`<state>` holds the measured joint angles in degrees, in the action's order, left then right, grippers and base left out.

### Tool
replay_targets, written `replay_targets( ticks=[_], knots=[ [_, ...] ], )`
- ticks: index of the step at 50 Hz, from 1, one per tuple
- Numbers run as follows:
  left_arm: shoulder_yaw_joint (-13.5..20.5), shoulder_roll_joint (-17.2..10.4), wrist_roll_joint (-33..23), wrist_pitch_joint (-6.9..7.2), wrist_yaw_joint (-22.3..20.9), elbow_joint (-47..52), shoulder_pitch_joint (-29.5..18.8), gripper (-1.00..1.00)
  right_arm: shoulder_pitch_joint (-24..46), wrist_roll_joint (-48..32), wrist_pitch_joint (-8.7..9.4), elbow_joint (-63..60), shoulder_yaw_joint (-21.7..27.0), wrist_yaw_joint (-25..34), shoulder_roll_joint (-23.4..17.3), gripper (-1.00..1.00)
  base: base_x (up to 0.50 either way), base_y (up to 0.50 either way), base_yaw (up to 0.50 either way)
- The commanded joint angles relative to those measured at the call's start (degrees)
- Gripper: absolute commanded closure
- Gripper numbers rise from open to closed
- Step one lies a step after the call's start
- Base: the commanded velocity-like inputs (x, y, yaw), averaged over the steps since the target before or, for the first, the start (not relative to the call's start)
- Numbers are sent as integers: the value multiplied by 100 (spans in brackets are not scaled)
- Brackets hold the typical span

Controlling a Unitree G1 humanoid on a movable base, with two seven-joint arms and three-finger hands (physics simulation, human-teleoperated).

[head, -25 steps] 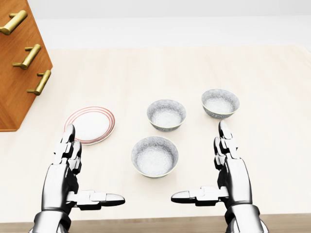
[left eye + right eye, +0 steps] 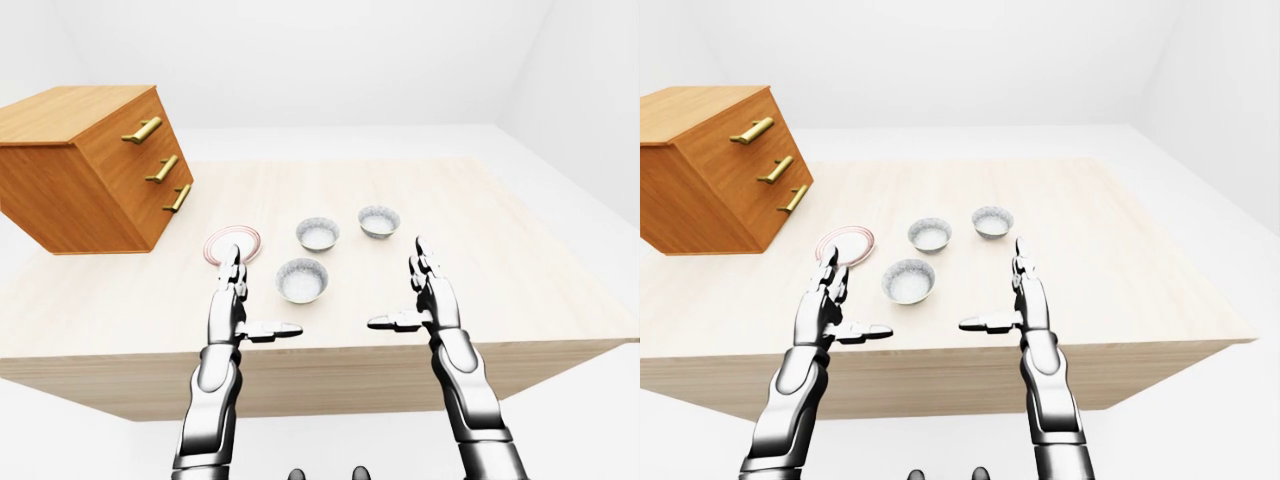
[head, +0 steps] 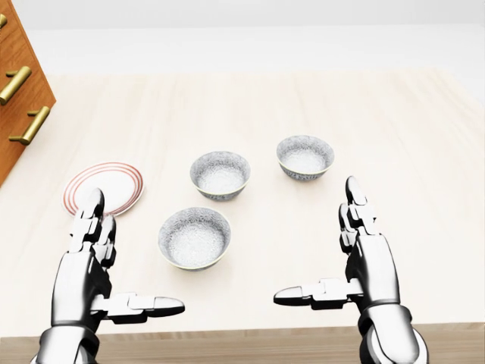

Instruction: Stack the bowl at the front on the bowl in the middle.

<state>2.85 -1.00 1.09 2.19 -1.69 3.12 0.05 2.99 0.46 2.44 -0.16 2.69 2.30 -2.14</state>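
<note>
Three speckled grey bowls sit apart on the pale wooden table (image 3: 424, 136), none touching another. In the head view the lower bowl (image 3: 195, 236) lies left of centre, the middle bowl (image 3: 220, 174) just above and slightly right of it, and the third bowl (image 3: 305, 157) further right and a little higher. A white plate (image 3: 106, 187) with red rings lies at the left, level with the middle bowl. The left hand (image 3: 79, 277) and the right hand (image 3: 371, 273) stand at the bottom of that view on either side of the lower bowl. Each is spread fully open, fingers pointing up the picture, thumbs (image 3: 155, 306) stretched level toward each other, and neither holds anything. The left fingertips (image 3: 92, 201) overlap the plate's lower rim in the picture (whether they touch it I cannot tell). The right hand is well apart from every bowl. The head view cuts the wooden drawer chest (image 2: 90, 170) down to a sliver at its upper left edge with two brass handles. The eye views show the whole chest standing on the table's left side with three handles down its face. They also show both silver forearms, the table's near edge under the wrists, and plain white surroundings. In the right-eye view the lower bowl (image 2: 908, 281) lies between the two hands, level with their fingers.
</note>
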Motion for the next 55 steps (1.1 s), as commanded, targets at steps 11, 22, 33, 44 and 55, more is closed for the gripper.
replay_targets(
  ticks=[11,22,33,44,55],
  knots=[
    [521,-440,175,281,-200,371,-725,-100,1041,-570,256,27,272,78,-421,-100,0,0,0],
    [933,-798,555,281,-536,709,-1076,-100,1445,-1055,256,-111,315,580,-611,-100,16,0,0],
    [997,-816,661,281,-541,856,-1016,-100,1667,-1143,256,-148,281,542,-589,-100,50,0,0],
    [1009,-809,690,281,-527,939,-954,-100,1628,-1159,256,-214,263,496,-548,-100,50,0,0],
    [1044,-797,690,281,-524,1096,-908,-100,1387,-1811,256,-107,83,406,-555,-100,19,0,0]
  ],
)
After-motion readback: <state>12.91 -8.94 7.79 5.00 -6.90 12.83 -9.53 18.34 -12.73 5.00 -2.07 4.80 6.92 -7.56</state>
